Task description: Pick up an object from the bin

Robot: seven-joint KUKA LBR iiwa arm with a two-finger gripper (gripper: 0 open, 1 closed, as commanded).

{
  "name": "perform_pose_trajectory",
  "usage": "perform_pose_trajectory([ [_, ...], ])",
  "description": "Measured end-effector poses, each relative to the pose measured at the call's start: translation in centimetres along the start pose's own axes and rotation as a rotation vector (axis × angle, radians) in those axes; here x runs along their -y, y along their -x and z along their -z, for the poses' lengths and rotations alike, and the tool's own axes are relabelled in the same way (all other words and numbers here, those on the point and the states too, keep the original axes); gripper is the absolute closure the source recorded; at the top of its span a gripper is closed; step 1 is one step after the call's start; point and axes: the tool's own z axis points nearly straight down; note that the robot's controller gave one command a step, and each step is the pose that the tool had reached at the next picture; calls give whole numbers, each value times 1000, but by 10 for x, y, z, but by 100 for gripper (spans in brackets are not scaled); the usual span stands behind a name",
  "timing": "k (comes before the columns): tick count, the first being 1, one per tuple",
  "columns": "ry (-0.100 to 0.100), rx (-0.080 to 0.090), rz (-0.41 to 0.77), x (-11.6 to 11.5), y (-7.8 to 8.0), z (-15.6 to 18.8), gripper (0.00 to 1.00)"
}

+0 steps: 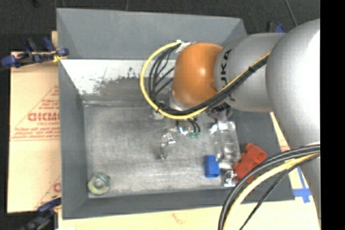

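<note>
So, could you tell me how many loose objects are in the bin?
4: a round ring in the lower-left corner, and a blue block, a red piece and a clear plastic item clustered at the lower right. The arm may hide others.

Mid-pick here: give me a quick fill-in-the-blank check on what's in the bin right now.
1. The small block near the bin's front wall is ___ in colour.
2. The round thing lies in the bin's lower-___ corner in the view.
3. The red thing lies to the view's ___ of the block.
4. The gripper hangs to the view's ___ of the block.
Missing words: blue; left; right; left.
</note>
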Motion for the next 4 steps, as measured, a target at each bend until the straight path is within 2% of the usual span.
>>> perform_pose_trajectory([
  [1, 0, -7, 15, 20, -13, 6, 0],
  [2, 1, 5, 116, 24, -15, -5, 0],
  [3, 0, -4, 212, 58, -85, -2, 0],
  [4, 1, -9, -4, 108, -128, 32, 0],
])
